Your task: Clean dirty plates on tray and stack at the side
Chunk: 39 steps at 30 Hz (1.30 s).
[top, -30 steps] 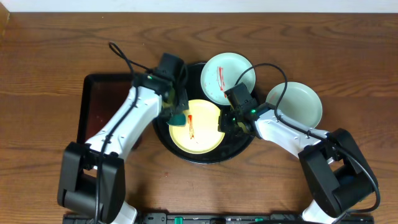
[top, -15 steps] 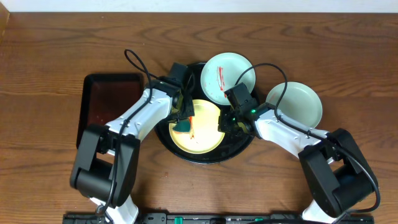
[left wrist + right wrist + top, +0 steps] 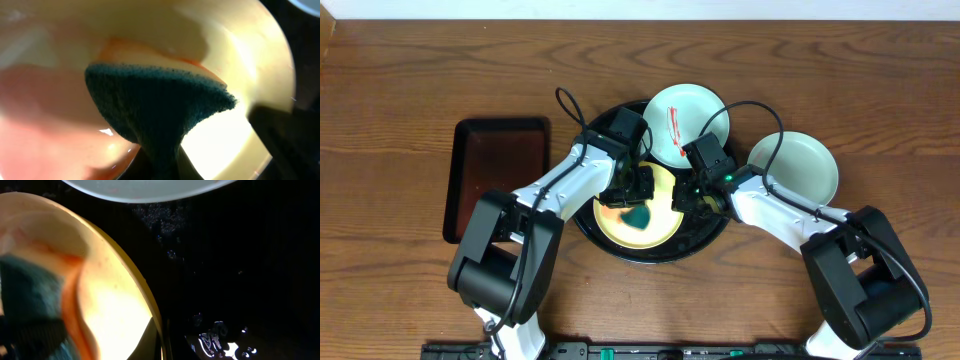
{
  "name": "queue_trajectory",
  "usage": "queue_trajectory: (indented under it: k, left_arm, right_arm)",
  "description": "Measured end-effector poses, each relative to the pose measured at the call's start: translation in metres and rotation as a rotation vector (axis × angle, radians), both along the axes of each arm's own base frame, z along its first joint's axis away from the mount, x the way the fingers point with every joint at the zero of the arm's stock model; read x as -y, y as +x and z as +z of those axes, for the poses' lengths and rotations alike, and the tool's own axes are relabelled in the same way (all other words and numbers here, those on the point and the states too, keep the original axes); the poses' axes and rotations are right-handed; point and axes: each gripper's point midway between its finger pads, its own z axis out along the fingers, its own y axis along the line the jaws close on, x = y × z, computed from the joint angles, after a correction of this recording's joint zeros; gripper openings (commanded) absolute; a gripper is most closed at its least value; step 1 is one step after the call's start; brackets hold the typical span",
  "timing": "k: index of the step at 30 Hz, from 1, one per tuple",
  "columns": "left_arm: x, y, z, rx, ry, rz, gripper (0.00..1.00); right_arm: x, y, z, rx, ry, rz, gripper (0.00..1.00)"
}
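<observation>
My left hand [image 3: 634, 200] is clamped on a dark green sponge [image 3: 639, 215] pressed onto the pale yellow round plate [image 3: 656, 233] inside the round glossy black tray [image 3: 583, 226]. My right hand [image 3: 692, 197] is pinched shut on that plate's right rim. One pale blue-green round plate [image 3: 692, 118] lies at the tray's far edge, and another [image 3: 795, 166] sits on the wooden desk [image 3: 400, 100] to the right.

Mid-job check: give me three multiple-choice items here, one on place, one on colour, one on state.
1. The unsmeared blue-green plate lies: A on the table right of the round tray; B inside it; C left of it.
2. The sponge rests on the front plate; its colour? A black; B yellow; C blue-green.
3. The left gripper is: A open; B shut on a rim; C shut on the sponge.
A, bare wood surrounds it; B, yellow shows around the sponge; C, it pinches the sponge.
</observation>
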Motion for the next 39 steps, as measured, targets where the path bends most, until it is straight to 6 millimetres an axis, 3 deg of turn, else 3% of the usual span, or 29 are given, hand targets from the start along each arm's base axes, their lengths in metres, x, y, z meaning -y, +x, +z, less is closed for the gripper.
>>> queue_trajectory:
  k: [7, 10, 17, 22, 26, 34, 39]
  left_arm:
    - [0.022, -0.018, 0.005, -0.083, -0.148, -0.068, 0.07]
    - [0.022, -0.019, 0.005, -0.082, -0.150, -0.081, 0.07]
    - [0.005, -0.008, -0.002, -0.024, 0.030, -0.029, 0.07]
    - [-0.026, 0.019, -0.001, 0.091, 0.236, 0.074, 0.07]
    - [-0.047, 0.029, -0.001, 0.144, 0.346, 0.128, 0.07]
    - [-0.049, 0.021, -0.001, 0.104, 0.345, 0.112, 0.07]
    - [-0.035, 0.008, 0.000, 0.034, 0.221, -0.004, 0.07]
  right_arm:
    - [0.000, 0.000, 0.000, 0.000, 0.000, 0.000, 0.01]
    - [0.000, 0.000, 0.000, 0.000, 0.000, 0.000, 0.01]
    - [-0.001, -0.001, 0.000, -0.004, 0.007, 0.003, 0.01]
    - [-0.004, -0.002, 0.000, -0.013, 0.022, 0.010, 0.01]
    - [-0.005, -0.003, 0.000, -0.014, 0.024, 0.011, 0.01]
    - [-0.005, -0.002, 0.000, -0.014, 0.024, 0.011, 0.01]
    - [-0.003, -0.001, 0.000, -0.007, 0.015, 0.006, 0.01]
